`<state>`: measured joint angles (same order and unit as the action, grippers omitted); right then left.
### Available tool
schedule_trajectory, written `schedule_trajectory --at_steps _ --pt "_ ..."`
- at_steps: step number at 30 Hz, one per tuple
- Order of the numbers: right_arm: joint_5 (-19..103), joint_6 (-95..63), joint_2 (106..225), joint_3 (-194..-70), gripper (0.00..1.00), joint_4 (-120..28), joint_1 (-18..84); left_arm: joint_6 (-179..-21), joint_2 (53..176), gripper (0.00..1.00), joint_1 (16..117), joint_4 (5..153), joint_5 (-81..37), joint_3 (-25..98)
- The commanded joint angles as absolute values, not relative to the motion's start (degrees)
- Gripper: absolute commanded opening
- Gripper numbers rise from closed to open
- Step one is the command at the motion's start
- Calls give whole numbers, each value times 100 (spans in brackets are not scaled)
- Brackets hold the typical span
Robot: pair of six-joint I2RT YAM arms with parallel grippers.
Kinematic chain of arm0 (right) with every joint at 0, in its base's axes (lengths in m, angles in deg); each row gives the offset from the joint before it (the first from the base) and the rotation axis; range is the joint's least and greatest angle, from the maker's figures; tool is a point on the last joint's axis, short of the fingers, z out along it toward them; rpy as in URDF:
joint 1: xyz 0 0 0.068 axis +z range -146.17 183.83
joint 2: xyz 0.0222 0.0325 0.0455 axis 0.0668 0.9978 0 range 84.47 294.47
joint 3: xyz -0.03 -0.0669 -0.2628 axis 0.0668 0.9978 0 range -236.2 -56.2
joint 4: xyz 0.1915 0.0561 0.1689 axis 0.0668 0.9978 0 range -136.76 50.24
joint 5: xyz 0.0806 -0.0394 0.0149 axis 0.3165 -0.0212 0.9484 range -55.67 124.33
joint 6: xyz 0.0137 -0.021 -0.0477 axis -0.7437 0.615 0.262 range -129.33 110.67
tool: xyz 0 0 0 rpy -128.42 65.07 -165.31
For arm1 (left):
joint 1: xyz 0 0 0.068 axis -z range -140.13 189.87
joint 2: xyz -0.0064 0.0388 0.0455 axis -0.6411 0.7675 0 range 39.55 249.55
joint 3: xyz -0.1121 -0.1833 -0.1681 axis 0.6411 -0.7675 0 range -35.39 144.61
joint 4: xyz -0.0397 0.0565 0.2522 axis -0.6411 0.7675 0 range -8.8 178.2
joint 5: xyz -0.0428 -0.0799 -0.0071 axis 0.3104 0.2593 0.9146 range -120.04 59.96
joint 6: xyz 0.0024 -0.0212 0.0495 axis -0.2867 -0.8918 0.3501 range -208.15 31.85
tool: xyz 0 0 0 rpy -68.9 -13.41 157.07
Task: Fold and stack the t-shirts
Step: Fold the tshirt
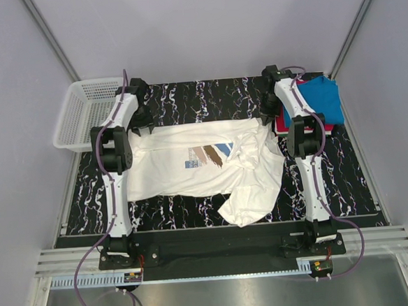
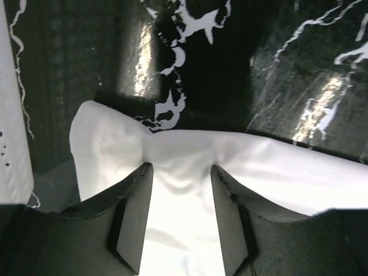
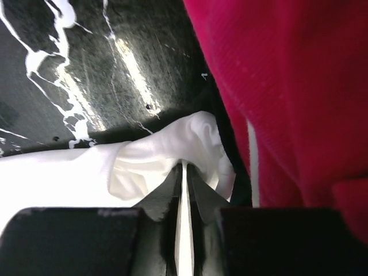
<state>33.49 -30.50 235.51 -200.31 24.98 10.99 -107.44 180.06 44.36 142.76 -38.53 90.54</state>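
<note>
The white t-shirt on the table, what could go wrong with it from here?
1. The right gripper pinches a thin bit of the white t-shirt right beside the red shirt; a pull might drag that shirt along.
2. The left gripper stands open around its corner, so a one-sided pull could skew the cloth.
3. The near right part lies rumpled, so a fold may come out untidy.

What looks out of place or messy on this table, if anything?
The white t-shirt is askew: its right side is bunched into wrinkles, and one loose flap trails down to the near edge of the table. Nothing else stands out; the blue t-shirt lies on a red one at the far right.
</note>
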Motion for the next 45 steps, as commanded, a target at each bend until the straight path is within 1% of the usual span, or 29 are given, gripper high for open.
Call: schedule_trajectory --at_steps 1,4,5,7,9,12,13,14,15,16,17,18,19,20,21,22,23,24,25,26,28,31,34,39,42,45 --pt "3424 -3060 22809 -20341 15 2189 972 -10669 17421 50 4418 14079 -3199 9259" --pt "3626 -3253 22317 -20508 18 2039 972 -10687 16947 51 4418 13974 -2804 8995" --pt "3670 -3271 22203 -20569 23 2047 972 -10696 16798 51 4418 13938 -2698 8916" --pt "3723 -3350 21860 -20693 26 2065 972 -10731 16385 53 4444 13842 -2400 8662" --pt "3890 -3429 21483 -20658 25 2109 972 -10792 16112 54 4514 13780 -2205 8433" --pt "4171 -3491 21052 -20422 25 2433 998 -10854 15471 54 4690 13640 -1994 7722" --pt "4215 -3456 20937 -20316 25 2573 1024 -10837 15173 54 4760 13622 -1915 7311" --pt "4094 -3403 20805 -20167 26 2862 1068 -10776 14996 54 4909 13630 -1932 7080" --pt "3979 -3272 20491 -19696 26 2987 1260 -10766 14820 54 4997 13630 -1984 6843" --pt "3891 -3201 20261 -19334 26 3005 1375 -10757 14392 53 5076 13639 -2115 6284" --pt "3777 -3122 19737 -18487 27 2962 1533 -10783 14153 53 5199 13631 -2186 5965" --pt "3715 -3104 19436 -18009 27 2874 1786 -10827 13898 53 5252 13570 -2282 5631" --pt "3784 -3121 19102 -17499 27 2578 1911 -10836 13304 53 5288 13534 -2397 4984" --pt "3872 -3200 18429 -16432 27 2383 1999 -10863 13037 54 5314 13499 -2433 4673" --pt "3951 -3470 18083 -15900 27 2199 2104 -10880 12721 54 5314 13507 -2520 4174" --pt "4300 -3630 17749 -15390 27 1857 2123 -10906 12457 54 5306 13516 -2556 3969" --pt "4434 -3910 17128 -14488 27 1741 2149 -10985 11915 55 5306 13542 -2608 3775" --pt "4496 -4034 16834 -14105 27 1679 2219 -11038 11657 56 5306 13638 -2678 3469" --pt "4697 -4149 16536 -13440 27 1556 2342 -11169 11428 56 5314 13674 -2705 3344" --pt "4768 -4333 16011 -13146 27 1529 2438 -11223 11008 56 5314 13735 -2697 3238" --pt "5005 -4492 15524 -12488 27 1572 2614 -11345 10777 56 5367 13954 -2757 3088" --pt "5217 -4721 14637 -12055 28 1835 2842 -11468 10627 56 5481 14219 -2881 2930" --pt "5296 -4809 14144 -11748 29 2117 2967 -11732 10276 56 5551 14246 -3074 2851" --pt "5577 -4941 13844 -11386 32 2136 3090 -12014 9897 57 5552 14254 -3408 2473" --pt "5665 -4976 13904 -11412 34 2065 3177 -12286 9757 62 5552 14307 -3453 2148" --pt "5596 -4994 14080 -11246 35 2013 3396 -12629 9379 63 5552 14290 -3408 1709"
